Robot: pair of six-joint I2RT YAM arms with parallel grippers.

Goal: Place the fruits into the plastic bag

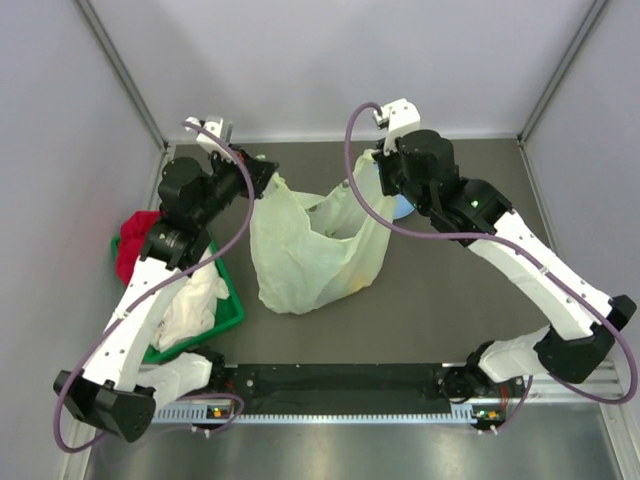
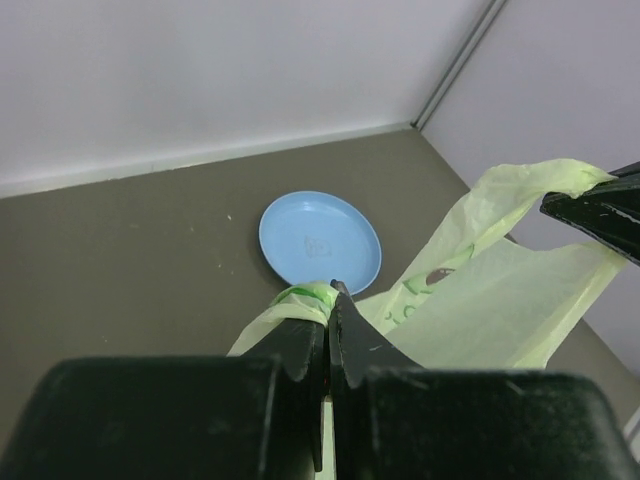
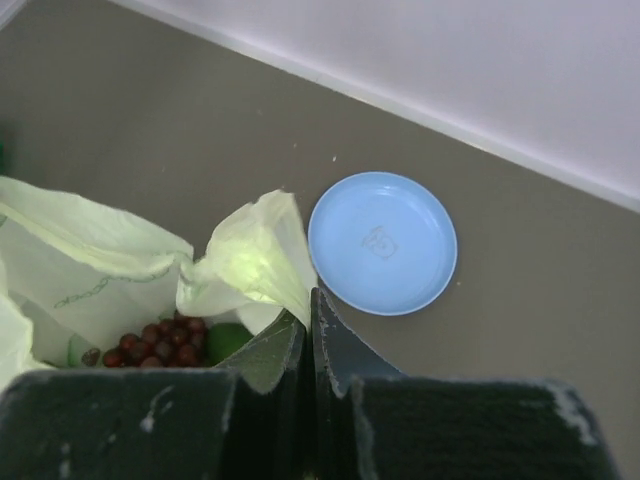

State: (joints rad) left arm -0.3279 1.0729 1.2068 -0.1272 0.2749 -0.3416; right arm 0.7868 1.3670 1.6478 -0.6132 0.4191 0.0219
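Note:
The pale yellow-green plastic bag (image 1: 310, 250) hangs stretched between both grippers with its mouth pulled open. My left gripper (image 1: 272, 183) is shut on the bag's left handle (image 2: 300, 298), which bunches at its fingertips (image 2: 328, 295). My right gripper (image 1: 378, 165) is shut on the right handle (image 3: 255, 255), its jaws pressed together (image 3: 308, 300). Inside the bag, in the right wrist view, lie a dark red grape bunch (image 3: 160, 340) and a green fruit (image 3: 228, 340). The rest of the bag's inside is hidden by folds.
A round blue plate (image 3: 382, 242) lies empty on the grey table behind the bag, partly under the right arm (image 1: 403, 208). A green bin (image 1: 225, 310) at the left holds white cloths (image 1: 190, 305) and a red cloth (image 1: 135, 240). Walls close the back and sides.

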